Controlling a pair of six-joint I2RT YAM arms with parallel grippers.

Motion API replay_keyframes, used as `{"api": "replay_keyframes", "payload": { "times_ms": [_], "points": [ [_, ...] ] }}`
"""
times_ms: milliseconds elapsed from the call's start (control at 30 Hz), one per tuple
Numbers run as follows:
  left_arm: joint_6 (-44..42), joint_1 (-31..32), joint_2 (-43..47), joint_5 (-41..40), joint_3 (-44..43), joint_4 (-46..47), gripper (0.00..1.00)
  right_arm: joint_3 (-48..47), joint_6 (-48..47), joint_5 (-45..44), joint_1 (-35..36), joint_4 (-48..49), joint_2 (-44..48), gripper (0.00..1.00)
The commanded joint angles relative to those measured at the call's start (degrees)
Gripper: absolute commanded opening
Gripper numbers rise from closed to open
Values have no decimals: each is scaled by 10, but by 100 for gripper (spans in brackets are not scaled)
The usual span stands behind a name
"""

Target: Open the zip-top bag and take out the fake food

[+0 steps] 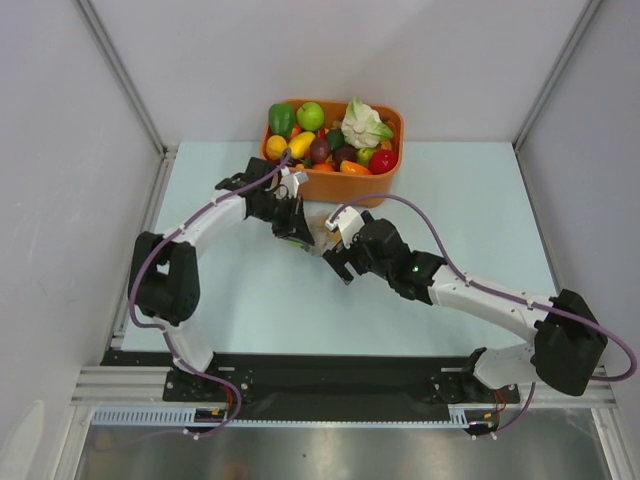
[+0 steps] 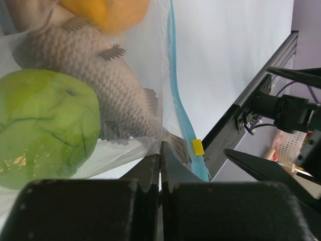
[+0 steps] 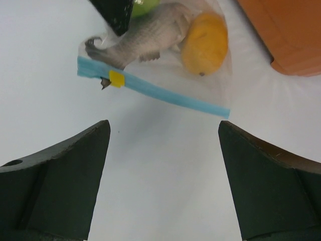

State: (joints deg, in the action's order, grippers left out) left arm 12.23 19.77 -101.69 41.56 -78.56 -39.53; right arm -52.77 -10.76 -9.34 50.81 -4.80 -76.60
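**Left gripper** [image 2: 160, 163]: fingers pressed together, pinching a fold of the zip-top bag [image 2: 150, 65] film just below the tail of the grey fish [image 2: 100, 85] and close beside the light-blue zip strip [image 2: 181, 108].

**Right gripper** [image 3: 163, 131]: fingers spread wide and holding nothing. It hovers over bare table [image 3: 160, 165] near the strip but apart from it.

**Bag:** it is held up by the left gripper, between the two grippers, just in front of the orange tub [image 1: 360, 185]. The fish, the lime-green fruit [image 2: 45, 125] and the orange-yellow fruit [image 3: 204, 42] are all inside. The strip looks closed along its visible length. A yellow slider [image 3: 117, 79] sits near the end by the fish tail. Whether the seal is fully engaged cannot be told.

**Assessment:** the step in hand is the opening, and no food is out yet.

**Recommended approach:**
- The right gripper should advance onto the slider end of the strip and close squarely on the yellow tab.
- It should then draw along the line of the strip toward the far end, with the left pinch as the anchor.
- The pull should run parallel to the strip rather than lift away from the table.

**Risks:**
- The left grip is on thin film only, so it may slip or let the whole bag drag.
- Whether that pinch traps both layers cannot be told. If it does, it will hinder spreading the mouth afterwards.
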Motion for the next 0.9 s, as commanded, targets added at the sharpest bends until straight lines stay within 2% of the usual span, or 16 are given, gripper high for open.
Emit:
{"api": "replay_keyframes", "payload": {
  "times_ms": [0, 100, 533, 733, 833, 867],
  "points": [
    [21, 2, -3, 42, -27, 16, 0, 17, -28, 12, 6, 29, -5, 94],
    [26, 2, -4, 51, -31, 17, 0, 31, -36, 9, 11, 42, -14, 94],
    [25, 2, -6, 88, -20, 12, 0, 82, -115, -33, 14, 232, -87, 94],
    [19, 2, -3, 92, -12, 6, 0, 109, -154, -7, 6, 324, -100, 90],
    [17, 2, -1, 94, -5, 4, 1, 105, -141, 2, -5, 325, -97, 72],
    [17, 2, 0, 97, -4, 5, 0, 104, -138, 2, -14, 327, -95, 60]
  ]
}}
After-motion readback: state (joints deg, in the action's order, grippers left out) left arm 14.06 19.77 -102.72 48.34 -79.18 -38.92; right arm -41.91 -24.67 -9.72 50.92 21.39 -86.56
